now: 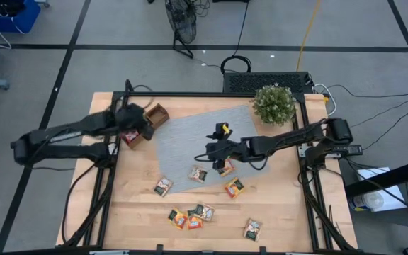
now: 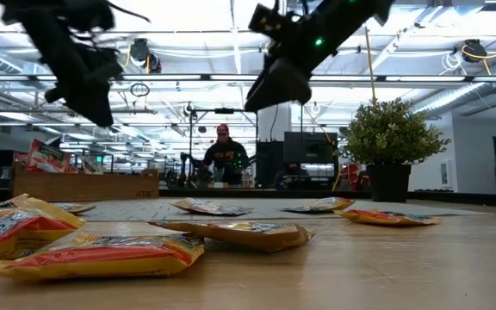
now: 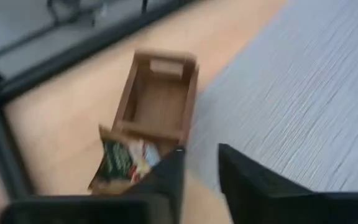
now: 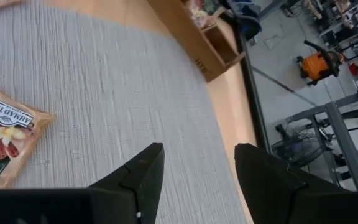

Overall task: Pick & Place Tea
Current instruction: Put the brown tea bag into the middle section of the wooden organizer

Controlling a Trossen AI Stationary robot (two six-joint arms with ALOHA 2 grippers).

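Overhead, left tool [image 3: 201,168] hangs narrowly parted, empty, just above tray [image 3: 160,99]; sachets [image 3: 126,160] lie inside beneath it.

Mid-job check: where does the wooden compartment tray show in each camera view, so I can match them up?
High view: wooden tray at the grey mat's back left corner, under the left gripper.
Low view: far left, a low wooden box.
Left wrist view: centre, an empty compartment, sachets in the nearer one.
Right wrist view: top centre, beyond the mat.
Shared landmark: the grey mat's edge beside the tray.
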